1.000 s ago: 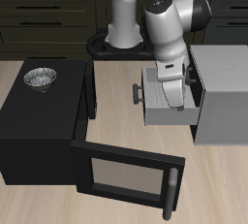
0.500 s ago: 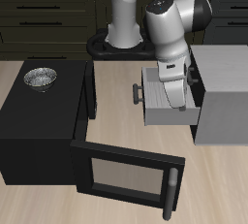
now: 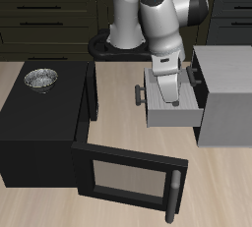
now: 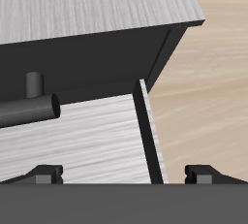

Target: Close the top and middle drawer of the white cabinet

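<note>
Nearest the table's front edge, shows a microwave door (image 3: pixel 123 177) swung wide open, glass pane facing the front and a dark bar handle (image 3: pixel 171 192) at its free end. Just behind, shows the black microwave (image 3: pixel 39 133) itself, boxy and dark, with a small metal bowl (image 3: pixel 41 77) sitting on its roof toward the back.

Beside the microwave, across a strip of bare table (image 3: pixel 113 113), finds the white cabinet (image 3: pixel 231 98), set on the table with its front turned toward the microwave. Shows one drawer (image 3: pixel 175 116) pulled well out of that front, pale inside, with a dark drawer handle (image 3: pixel 140 95) sticking out toward the microwave. Cannot tell from the exterior view which level this drawer is, nor how far a second one stands out, since the arm covers that part.

Places the gripper (image 3: pixel 169 97) directly over the pulled-out drawer, pointing down, close above its rim. From the wrist view, reads the gripper (image 4: pixel 126 175) as spread wide: fingertips (image 4: pixel 46 175) far apart, holding nothing, with the drawer's light wood-grain floor (image 4: pixel 87 131) between them. Also catches the drawer handle (image 4: pixel 24 110) as a dark rod, and the cabinet's grey top (image 4: pixel 97 5) beyond.

Farther back, shows the robot's base (image 3: pixel 116 42) at the table's rear, and behind it dark kitchen cupboards (image 3: pixel 49 15).
</note>
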Robot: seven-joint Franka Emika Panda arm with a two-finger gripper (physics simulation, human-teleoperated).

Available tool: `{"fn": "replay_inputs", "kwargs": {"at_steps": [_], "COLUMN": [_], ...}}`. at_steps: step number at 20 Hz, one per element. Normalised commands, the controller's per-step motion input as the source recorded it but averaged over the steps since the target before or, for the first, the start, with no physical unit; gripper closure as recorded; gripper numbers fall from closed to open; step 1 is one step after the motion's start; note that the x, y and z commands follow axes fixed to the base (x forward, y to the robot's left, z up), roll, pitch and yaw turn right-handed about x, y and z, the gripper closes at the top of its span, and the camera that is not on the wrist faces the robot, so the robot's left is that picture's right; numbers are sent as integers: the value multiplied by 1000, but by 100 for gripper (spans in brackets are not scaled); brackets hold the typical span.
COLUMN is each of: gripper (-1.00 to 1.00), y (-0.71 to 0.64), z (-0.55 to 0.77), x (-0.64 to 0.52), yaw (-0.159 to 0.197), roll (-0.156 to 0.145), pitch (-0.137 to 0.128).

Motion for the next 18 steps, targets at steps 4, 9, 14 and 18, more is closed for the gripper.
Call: {"fn": "replay_inputs", "kwargs": {"at_steps": [4, 9, 14, 18], "gripper": [-100, -100, -100, -100], "y": [-345, -343, -344, -326], "z": [164, 134, 45, -16], "x": [-131, -116, -89, -29], "yaw": [14, 19, 6, 4], "roll": [-41, -39, -47, -44], "pitch": [-17, -1, -6, 5]}}
